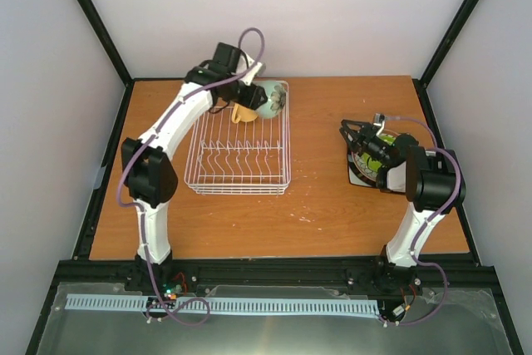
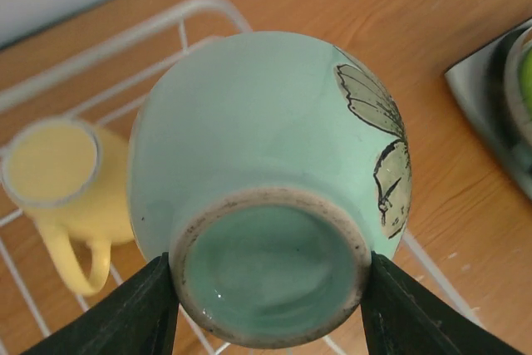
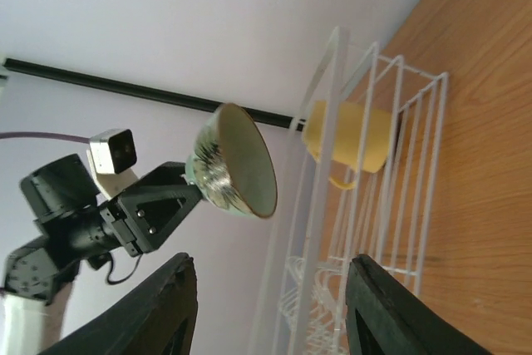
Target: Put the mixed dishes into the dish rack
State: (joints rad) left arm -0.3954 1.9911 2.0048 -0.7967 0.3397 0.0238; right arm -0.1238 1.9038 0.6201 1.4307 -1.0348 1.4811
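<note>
The left arm (image 1: 166, 130) reaches forward from its base, elbow raised. The left gripper (image 2: 270, 288) clamps the foot of the pale grey-green cup (image 2: 249, 139) between both fingers. The right arm (image 1: 413, 226) is folded at the elbow. The right gripper (image 3: 270, 313) faces the left arm, fingers (image 3: 158, 305) spread apart.

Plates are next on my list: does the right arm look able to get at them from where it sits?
Probably yes. The right gripper is open and empty, hanging over the plates with nothing between. It points sideways toward the rack, so it would need to tip down first.
</note>
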